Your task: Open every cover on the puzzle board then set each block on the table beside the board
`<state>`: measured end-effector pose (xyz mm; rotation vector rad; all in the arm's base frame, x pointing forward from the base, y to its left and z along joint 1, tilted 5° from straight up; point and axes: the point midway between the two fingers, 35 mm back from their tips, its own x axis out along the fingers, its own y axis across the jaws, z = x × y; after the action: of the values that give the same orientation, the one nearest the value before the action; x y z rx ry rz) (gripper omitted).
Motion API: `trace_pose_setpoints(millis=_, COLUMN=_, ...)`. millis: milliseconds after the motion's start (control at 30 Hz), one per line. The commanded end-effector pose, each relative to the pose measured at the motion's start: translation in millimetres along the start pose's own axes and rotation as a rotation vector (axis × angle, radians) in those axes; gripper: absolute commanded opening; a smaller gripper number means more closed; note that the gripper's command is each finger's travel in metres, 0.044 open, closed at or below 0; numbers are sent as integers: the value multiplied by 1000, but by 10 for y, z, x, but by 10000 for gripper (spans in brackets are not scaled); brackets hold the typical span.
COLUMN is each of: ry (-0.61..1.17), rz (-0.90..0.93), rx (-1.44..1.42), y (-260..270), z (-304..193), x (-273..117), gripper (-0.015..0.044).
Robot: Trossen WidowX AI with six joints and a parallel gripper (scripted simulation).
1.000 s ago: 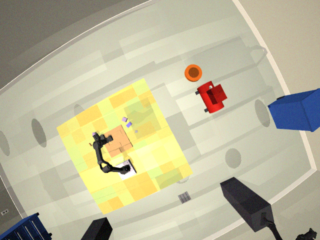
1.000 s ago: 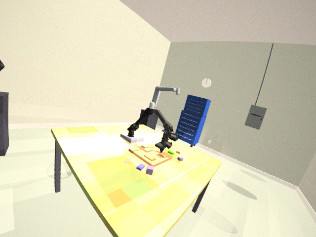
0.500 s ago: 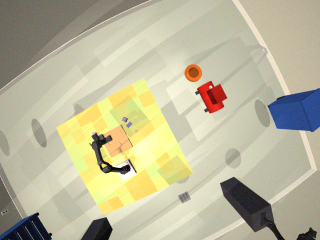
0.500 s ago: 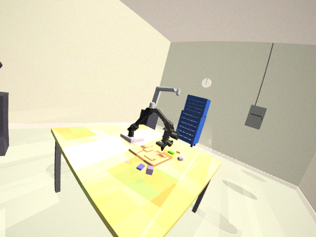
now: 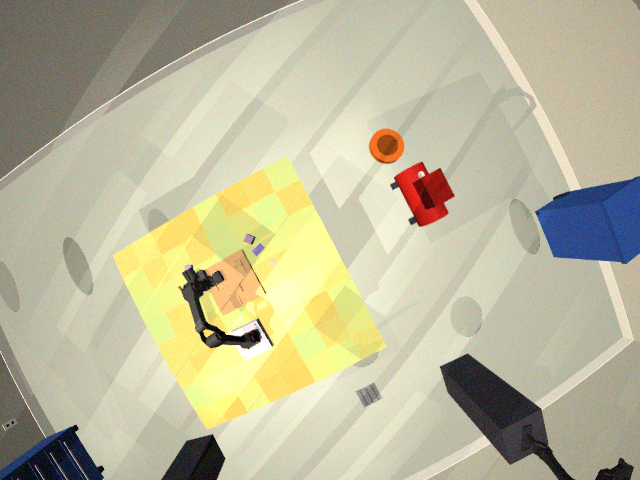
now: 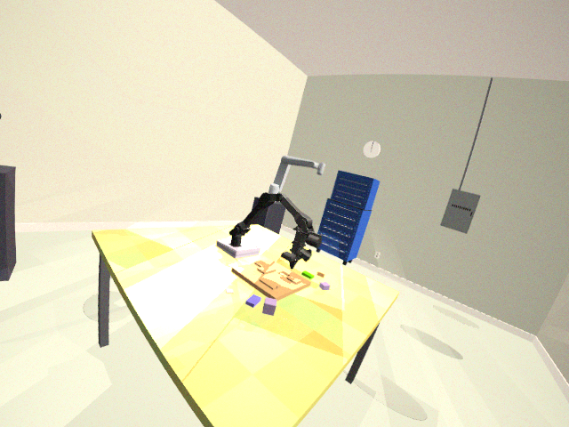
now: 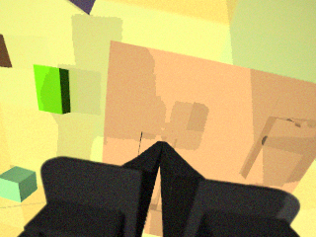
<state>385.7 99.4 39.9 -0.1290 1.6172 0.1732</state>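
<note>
The puzzle board [image 5: 254, 285] [image 6: 276, 294] [image 7: 129, 84] lies flat on the table. Its covers and slots show only as small ridges and dark lines; how far each is open I cannot tell. My gripper [image 6: 292, 265] [image 7: 161, 145] is shut and empty, above the board's edge nearest the green block. A green block [image 6: 308, 275] [image 7: 48, 90], a lilac block [image 5: 188, 267] [image 6: 324, 286] and a brown block [image 6: 320, 274] [image 7: 4, 53] lie off that side. A purple block [image 5: 249, 238] [image 6: 269, 307] and a blue-violet block [image 5: 257, 249] [image 6: 252, 301] lie off another side. A teal block [image 7: 20, 184] is beside the board.
A small pale piece [image 5: 272, 262] [image 6: 229, 290] lies on the table near the blue-violet block. The arm's white base plate [image 5: 248, 353] [image 6: 248, 252] stands close to the board. In the wrist view the fingers hide part of the board.
</note>
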Motion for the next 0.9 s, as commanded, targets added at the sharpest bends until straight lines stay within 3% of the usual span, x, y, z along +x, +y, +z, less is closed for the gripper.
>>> trace_pose_setpoints(millis=0, ry=2, rz=-2, rx=-142, y=-132, z=-155, x=-50, gripper=0)
trace_pose_setpoints(millis=867, ry=13, rz=1, rx=-1348, y=-720, z=-1531, x=-130, gripper=0)
